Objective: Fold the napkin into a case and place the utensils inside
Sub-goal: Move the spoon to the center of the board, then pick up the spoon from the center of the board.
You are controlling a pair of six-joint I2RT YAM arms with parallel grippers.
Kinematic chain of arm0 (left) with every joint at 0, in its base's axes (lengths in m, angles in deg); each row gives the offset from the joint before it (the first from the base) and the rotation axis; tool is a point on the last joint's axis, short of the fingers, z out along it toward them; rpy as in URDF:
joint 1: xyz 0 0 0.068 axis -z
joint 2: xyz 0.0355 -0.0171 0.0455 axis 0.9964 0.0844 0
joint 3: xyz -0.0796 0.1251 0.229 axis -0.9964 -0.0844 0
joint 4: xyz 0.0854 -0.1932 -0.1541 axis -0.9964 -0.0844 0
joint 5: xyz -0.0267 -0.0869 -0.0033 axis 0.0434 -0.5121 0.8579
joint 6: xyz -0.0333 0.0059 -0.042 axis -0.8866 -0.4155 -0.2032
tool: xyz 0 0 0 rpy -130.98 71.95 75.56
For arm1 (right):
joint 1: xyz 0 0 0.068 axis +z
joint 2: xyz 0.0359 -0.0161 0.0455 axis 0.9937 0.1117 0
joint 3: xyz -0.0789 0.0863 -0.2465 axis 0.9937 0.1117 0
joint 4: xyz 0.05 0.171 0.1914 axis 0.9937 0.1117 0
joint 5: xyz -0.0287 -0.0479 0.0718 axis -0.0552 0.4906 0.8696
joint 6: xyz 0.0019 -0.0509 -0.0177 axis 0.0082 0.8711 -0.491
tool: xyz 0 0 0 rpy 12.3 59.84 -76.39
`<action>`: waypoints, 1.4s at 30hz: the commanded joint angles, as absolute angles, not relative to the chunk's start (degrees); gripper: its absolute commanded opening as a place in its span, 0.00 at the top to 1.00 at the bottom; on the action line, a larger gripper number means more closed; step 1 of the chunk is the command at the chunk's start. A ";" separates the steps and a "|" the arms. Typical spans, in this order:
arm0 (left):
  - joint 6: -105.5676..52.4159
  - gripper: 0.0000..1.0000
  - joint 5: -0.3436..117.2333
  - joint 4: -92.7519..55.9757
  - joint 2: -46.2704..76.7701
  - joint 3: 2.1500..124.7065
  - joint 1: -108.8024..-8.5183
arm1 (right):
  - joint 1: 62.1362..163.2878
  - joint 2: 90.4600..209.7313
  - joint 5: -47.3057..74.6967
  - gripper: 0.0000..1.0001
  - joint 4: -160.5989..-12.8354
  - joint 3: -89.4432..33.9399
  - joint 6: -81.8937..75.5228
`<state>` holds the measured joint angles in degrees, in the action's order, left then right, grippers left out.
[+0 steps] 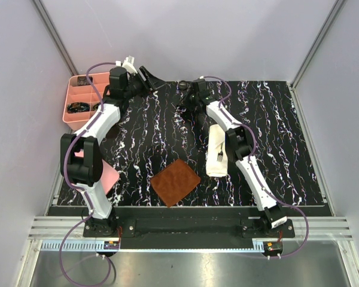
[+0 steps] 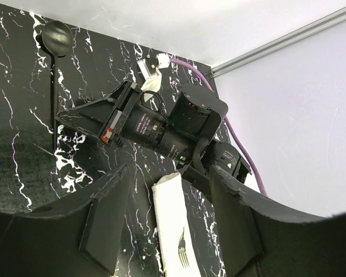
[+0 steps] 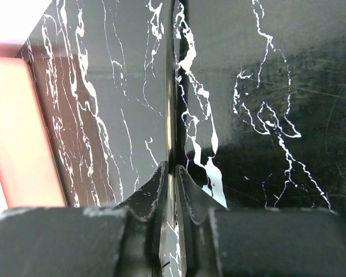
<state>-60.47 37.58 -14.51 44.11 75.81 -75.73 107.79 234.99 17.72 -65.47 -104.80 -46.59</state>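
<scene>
Top external view, from the left: pink compartment tray [image 1: 67, 103] at the far left corner of the bench [image 1: 275, 131], then left end effector [image 1: 151, 79] near the far edge, fingers spread and holding nothing. Further right, brown mat [image 1: 175, 182] flat near the front edge, well apart from the action. Next, dark spoon [image 1: 183, 85], round bowl toward the far edge, thin handle pinched edge-on between the closed fingers of the right end effector [image 3: 173, 173], plainest from the right wrist. Judging by that, step in hand: bringing the spoon to the case. To do it well, hold the pinch firm, turn the handle to line up with the long side of the case, come down at a shallow angle, slide in alongside the fork without dragging the top layer, and let go only once seated. Rightmost, case [image 1: 215, 167]: narrow cream-white strip of folded cloth, flat on the bench, edges fairly even, small grey fork [image 1: 220, 156] on it with tines showing; cannot tell whether tucked under a layer.
</scene>
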 commanded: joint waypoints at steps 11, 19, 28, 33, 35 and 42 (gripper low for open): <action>-62.73 0.44 34.01 -8.71 44.52 74.40 -75.93 | 108.72 224.08 22.57 0.96 -59.80 -85.40 -43.22; -60.52 0.44 35.15 -13.63 45.57 74.58 -75.41 | 109.86 206.67 24.50 0.96 -68.67 -54.91 -37.25; -63.77 0.45 37.69 -11.36 44.27 66.76 -70.84 | 110.48 189.88 19.08 0.90 -64.12 -37.12 -23.62; -64.92 0.45 38.14 -10.12 39.52 62.37 -67.85 | 111.80 189.33 11.68 0.69 -58.67 -40.09 -19.49; -63.70 0.45 38.40 -11.87 37.94 62.10 -67.41 | 112.58 190.91 9.59 0.64 -57.96 -43.06 -19.14; -61.58 0.45 39.81 -15.40 32.49 58.68 -67.32 | 115.84 197.94 2.73 0.60 -51.90 -52.13 -17.11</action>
